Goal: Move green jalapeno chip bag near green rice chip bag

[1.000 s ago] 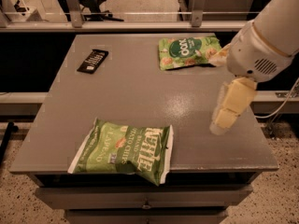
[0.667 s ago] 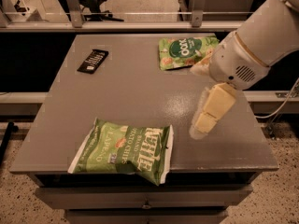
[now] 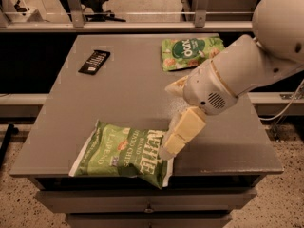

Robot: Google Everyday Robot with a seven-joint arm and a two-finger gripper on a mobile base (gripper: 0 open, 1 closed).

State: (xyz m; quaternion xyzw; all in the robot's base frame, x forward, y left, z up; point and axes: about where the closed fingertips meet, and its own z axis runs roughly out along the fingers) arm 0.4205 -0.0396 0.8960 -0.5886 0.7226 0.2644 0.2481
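The green jalapeno chip bag (image 3: 124,152) lies flat at the front edge of the grey table (image 3: 128,84), its white "KETTLE" lettering at its right end. The green rice chip bag (image 3: 190,52) lies at the table's far right, with its dark green circle facing up. My gripper (image 3: 169,149) hangs from the white arm (image 3: 237,77) coming in from the right. Its cream fingers point down-left, and the tip is right at the upper right corner of the jalapeno bag.
A flat black object (image 3: 94,61) lies at the table's far left. Drawers (image 3: 147,205) sit under the front edge. A metal rail (image 3: 133,26) runs behind the table. The jalapeno bag's right corner overhangs the front edge.
The arm has swung left and toward the front of the table, bringing the gripper from the right side down to the jalapeno bag's right end. Both bags lie where they were.
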